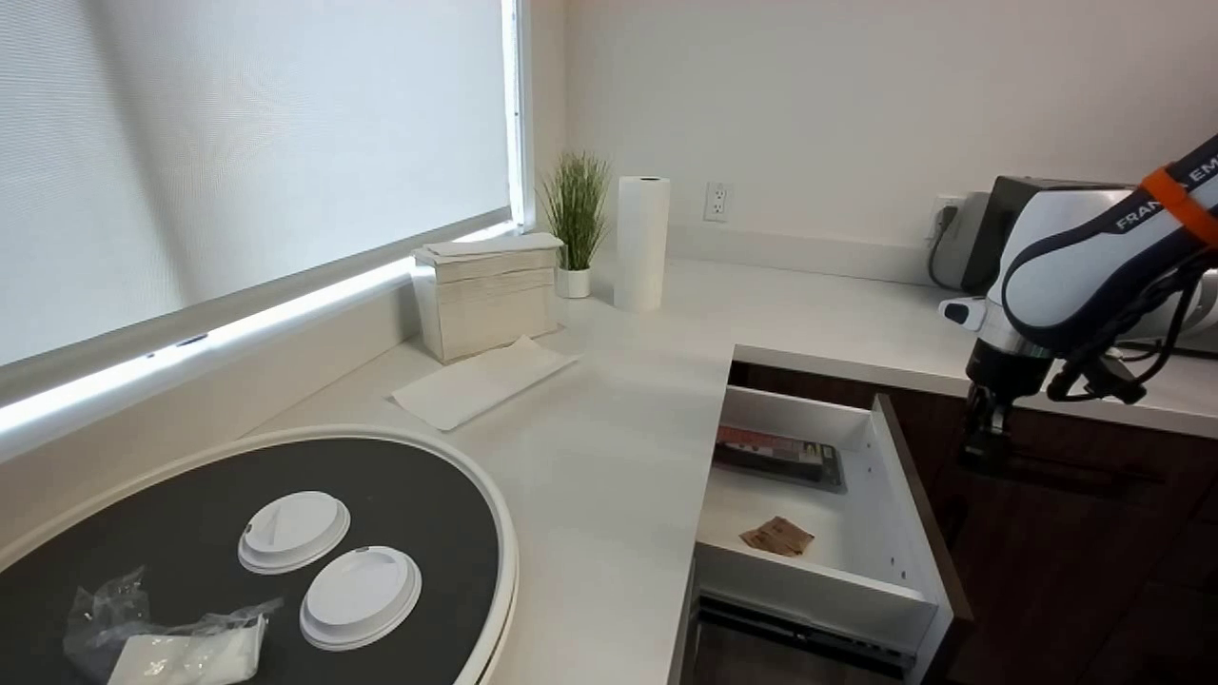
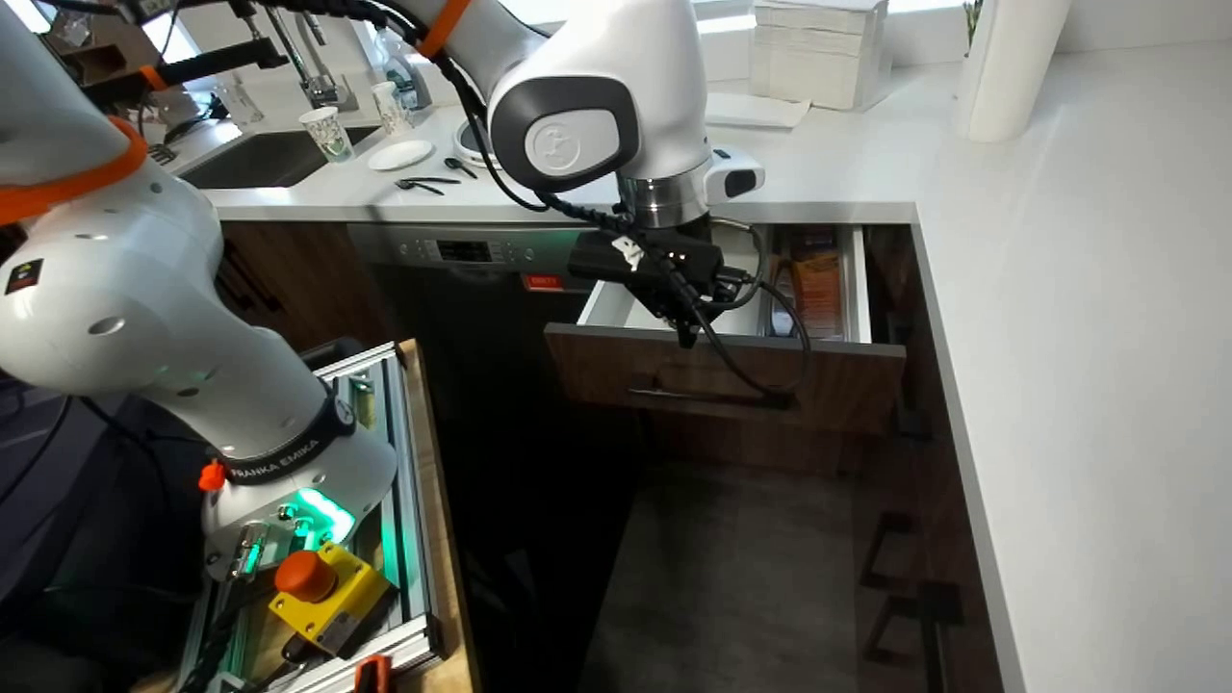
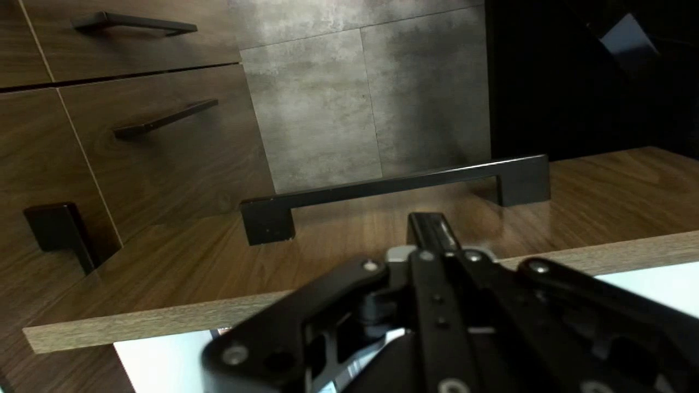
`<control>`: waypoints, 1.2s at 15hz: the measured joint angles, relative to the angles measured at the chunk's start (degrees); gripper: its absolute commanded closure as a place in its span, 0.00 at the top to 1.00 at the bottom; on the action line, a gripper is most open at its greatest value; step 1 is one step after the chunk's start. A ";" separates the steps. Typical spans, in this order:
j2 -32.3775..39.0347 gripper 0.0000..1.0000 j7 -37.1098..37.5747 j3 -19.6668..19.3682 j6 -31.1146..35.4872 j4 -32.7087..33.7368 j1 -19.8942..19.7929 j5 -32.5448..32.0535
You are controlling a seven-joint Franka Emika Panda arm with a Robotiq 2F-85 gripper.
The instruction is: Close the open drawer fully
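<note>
Your drawer (image 1: 852, 523) is standing open at the lower right of the frame in an exterior view, with packets (image 1: 778, 537) and a package (image 1: 775, 455) lying inside. In the wrist view its handle (image 3: 393, 185) is crossing the centre, and your gripper (image 3: 434, 229) is hanging just below it in the frame, its fingers (image 3: 423, 234) sitting together. The views are not showing whether they are touching the drawer front (image 3: 349, 234).
</note>
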 measured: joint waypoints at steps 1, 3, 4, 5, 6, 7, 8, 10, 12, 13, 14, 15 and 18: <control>0.00 0.00 0.00 0.00 0.00 0.11 -0.01 0.01; 0.05 0.00 0.04 1.30 0.00 0.18 -1.26 0.30; 0.34 0.00 0.05 1.98 0.29 0.21 -1.97 1.17; 0.89 0.00 -0.02 2.55 0.95 0.22 -2.54 2.55; 1.75 0.00 -0.09 3.16 2.00 0.24 -3.10 4.06; 2.77 0.00 -0.26 3.75 3.16 0.27 -3.57 5.53; 3.93 0.00 -0.55 4.45 4.42 0.30 -4.07 6.98; 6.35 0.00 -1.43 6.07 6.71 0.53 -5.16 9.45; 8.57 0.00 -1.62 7.76 8.47 0.80 -6.27 9.89; 9.61 0.00 -1.62 8.57 9.19 0.96 -6.78 9.89; 10.56 0.00 -1.68 9.51 10.08 1.13 -7.39 9.90; 11.40 0.00 -2.01 10.55 11.07 1.34 -8.07 10.06; 13.05 0.00 -4.68 14.12 14.45 1.56 -10.89 11.27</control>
